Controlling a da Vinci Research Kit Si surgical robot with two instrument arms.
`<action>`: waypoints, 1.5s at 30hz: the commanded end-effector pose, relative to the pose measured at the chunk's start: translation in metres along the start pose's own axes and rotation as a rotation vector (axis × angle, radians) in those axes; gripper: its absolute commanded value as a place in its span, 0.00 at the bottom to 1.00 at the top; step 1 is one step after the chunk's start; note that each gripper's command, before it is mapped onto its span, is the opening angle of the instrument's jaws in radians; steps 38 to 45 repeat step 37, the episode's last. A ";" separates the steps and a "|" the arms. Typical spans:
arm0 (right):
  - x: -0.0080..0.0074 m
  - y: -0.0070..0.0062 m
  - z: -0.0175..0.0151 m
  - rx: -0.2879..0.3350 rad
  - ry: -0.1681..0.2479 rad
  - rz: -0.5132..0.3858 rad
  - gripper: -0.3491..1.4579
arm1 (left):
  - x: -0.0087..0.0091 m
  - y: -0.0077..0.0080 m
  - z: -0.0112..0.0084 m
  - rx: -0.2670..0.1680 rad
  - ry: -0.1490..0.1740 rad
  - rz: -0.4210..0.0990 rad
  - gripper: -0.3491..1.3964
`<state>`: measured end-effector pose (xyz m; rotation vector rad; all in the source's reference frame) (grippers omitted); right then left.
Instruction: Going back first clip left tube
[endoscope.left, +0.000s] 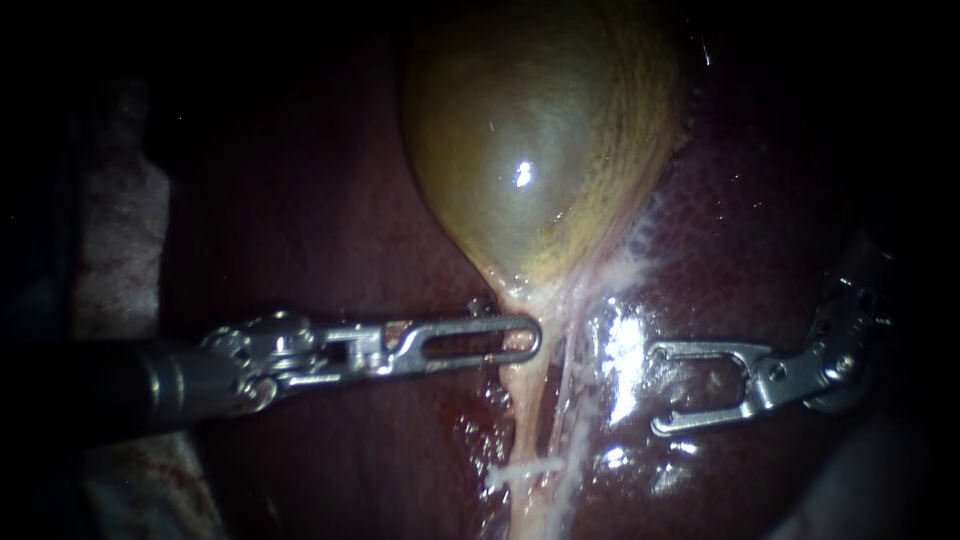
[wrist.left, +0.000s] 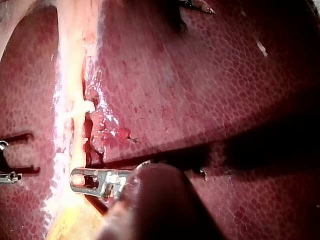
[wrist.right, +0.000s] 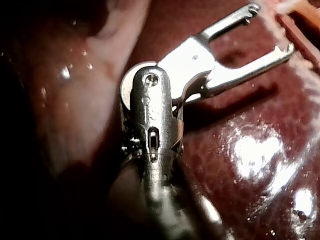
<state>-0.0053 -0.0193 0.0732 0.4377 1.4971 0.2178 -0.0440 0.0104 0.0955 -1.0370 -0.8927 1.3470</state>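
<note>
The yellow-green gallbladder (endoscope.left: 530, 150) narrows downward into a pale left tube (endoscope.left: 525, 420), with a thinner whitish strand (endoscope.left: 572, 390) just to its right. A small white clip (endoscope.left: 520, 467) crosses the left tube low down and also shows on the tube (wrist.left: 87, 106) ahead of my left instrument. My left instrument (endoscope.left: 530, 335) has its slotted jaws closed on the gallbladder neck where the tube begins, and its tip (wrist.left: 75, 180) lies on the pale tissue. My right instrument (endoscope.left: 655, 390) is a short way to the right of the tubes, jaws open and empty (wrist.right: 272, 30).
Dark red liver (endoscope.left: 330, 200) surrounds the gallbladder and tubes, wet and shiny to the right of the tubes (endoscope.left: 620, 340). A pale cloth-like edge (endoscope.left: 120, 230) lies at the far left in shadow.
</note>
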 end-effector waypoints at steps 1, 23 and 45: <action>0.0000 0.0000 0.0000 0.000 0.000 0.000 0.45 | 0.0000 -0.0003 0.0001 0.002 0.003 -0.006 0.00; -0.0001 0.0000 0.0004 -0.002 -0.001 0.002 0.45 | -0.0004 -0.0020 0.0008 0.007 0.007 -0.002 0.00; -0.0001 0.0000 0.0004 -0.002 -0.001 0.002 0.45 | -0.0004 -0.0019 0.0008 0.007 0.008 -0.003 0.00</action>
